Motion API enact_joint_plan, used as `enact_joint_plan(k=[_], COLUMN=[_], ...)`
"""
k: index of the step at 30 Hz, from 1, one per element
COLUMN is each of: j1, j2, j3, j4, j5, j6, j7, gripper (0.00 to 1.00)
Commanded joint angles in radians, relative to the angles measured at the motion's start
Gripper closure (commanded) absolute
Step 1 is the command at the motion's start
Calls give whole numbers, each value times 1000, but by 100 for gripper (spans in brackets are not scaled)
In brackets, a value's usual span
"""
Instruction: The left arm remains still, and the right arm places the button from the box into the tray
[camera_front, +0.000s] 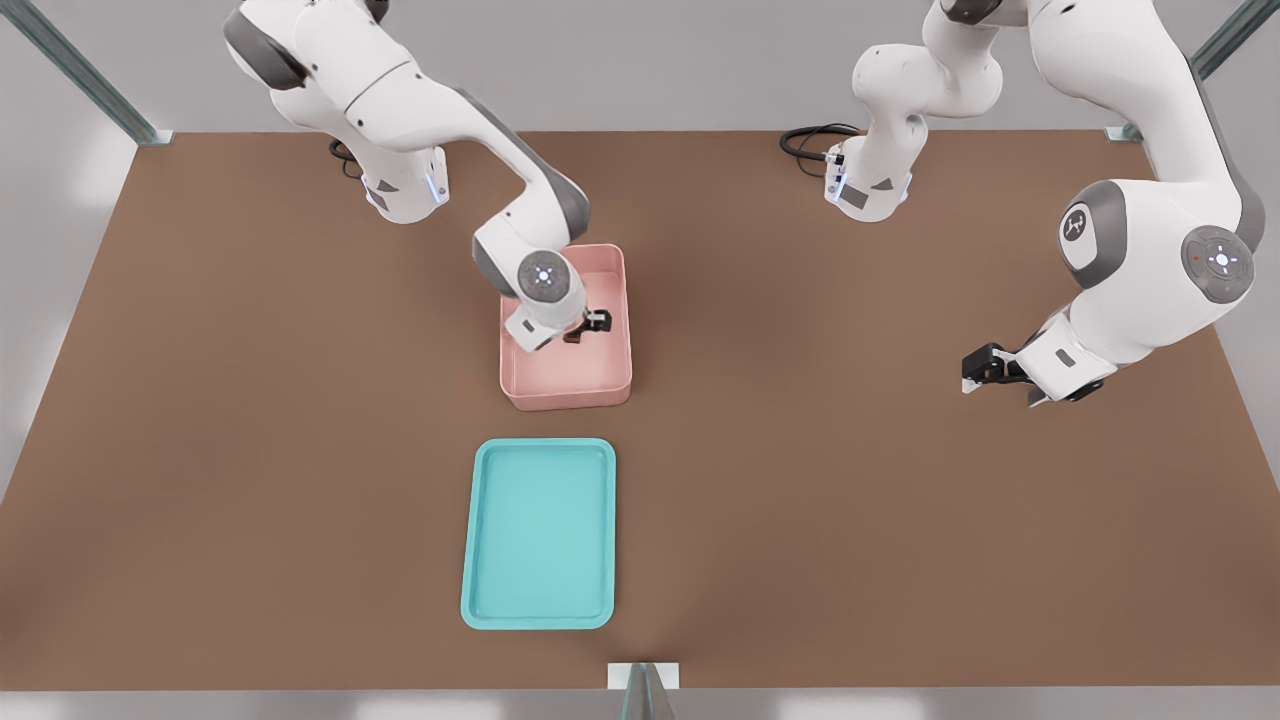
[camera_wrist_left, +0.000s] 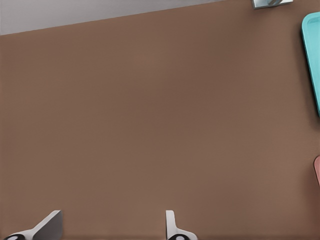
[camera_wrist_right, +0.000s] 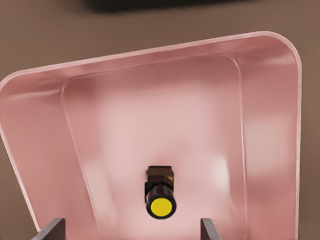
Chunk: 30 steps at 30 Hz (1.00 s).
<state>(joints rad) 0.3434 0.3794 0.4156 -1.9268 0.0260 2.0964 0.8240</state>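
A flat brown table (camera_front: 800, 450) is filling almost the whole front view, running to pale grey walls along the top edge and both sides. Grey metal frame posts are standing at its upper left and upper right corners, and another is meeting the near edge at the bottom centre (camera_front: 643, 680). A black cable (camera_front: 812, 140) is coiling beside an arm base in the upper middle.

The pink box (camera_front: 612, 385) is sitting a little left of centre, and the turquoise tray (camera_front: 540, 535) is lying just below it in the frame, apart from it, with bare brown surface between them.

The right arm (camera_front: 440, 130) is reaching down from the upper left, and its gripper (camera_front: 585, 332) is hanging inside the box. In the right wrist view its two dark fingertips (camera_wrist_right: 50, 229) are standing wide apart, with the button (camera_wrist_right: 160, 197) lying between them on the box floor (camera_wrist_right: 150, 125), its yellow cap facing the camera, not gripped.
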Motion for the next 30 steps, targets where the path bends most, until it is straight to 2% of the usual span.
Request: enact_joint_plan(k=[1, 7, 12, 30], j1=[2, -1, 0, 29], j2=[9, -42, -33, -11], j3=[0, 0, 0, 2], j4=[-6, -135, -185, -291], j5=[-12, -8, -8, -12], j6=[74, 235, 341, 343], j7=[153, 155, 155, 152], gripper=[0, 0, 0, 0])
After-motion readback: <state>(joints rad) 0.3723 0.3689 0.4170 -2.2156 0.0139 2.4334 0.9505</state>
